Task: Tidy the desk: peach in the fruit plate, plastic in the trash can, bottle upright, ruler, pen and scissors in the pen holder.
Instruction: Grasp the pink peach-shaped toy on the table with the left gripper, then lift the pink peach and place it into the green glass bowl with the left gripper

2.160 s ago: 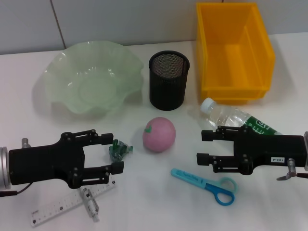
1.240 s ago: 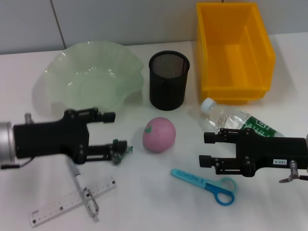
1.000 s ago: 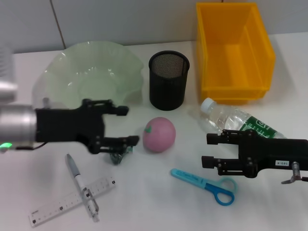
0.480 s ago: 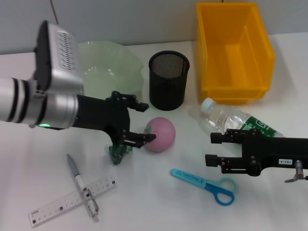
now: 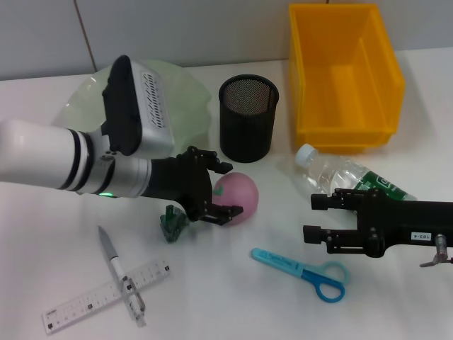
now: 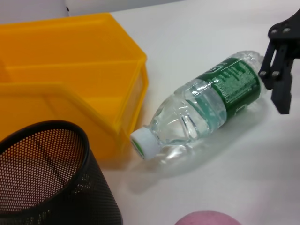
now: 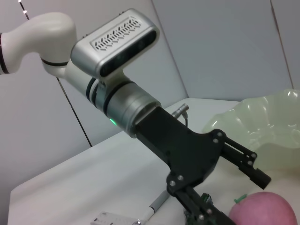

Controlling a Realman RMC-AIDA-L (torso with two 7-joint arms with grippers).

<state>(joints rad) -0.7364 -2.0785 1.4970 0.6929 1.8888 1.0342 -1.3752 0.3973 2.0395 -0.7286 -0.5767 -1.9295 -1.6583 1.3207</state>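
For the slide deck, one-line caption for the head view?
Left hand open around the pink peach; right hand open beside the lying water bottle; scissors, pen and ruler still loose.

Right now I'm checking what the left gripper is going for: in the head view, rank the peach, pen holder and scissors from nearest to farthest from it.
From the left gripper:
1. Peach, between its open fingers.
2. Pen holder, behind it.
3. Scissors, toward the robot's right, by the right gripper.
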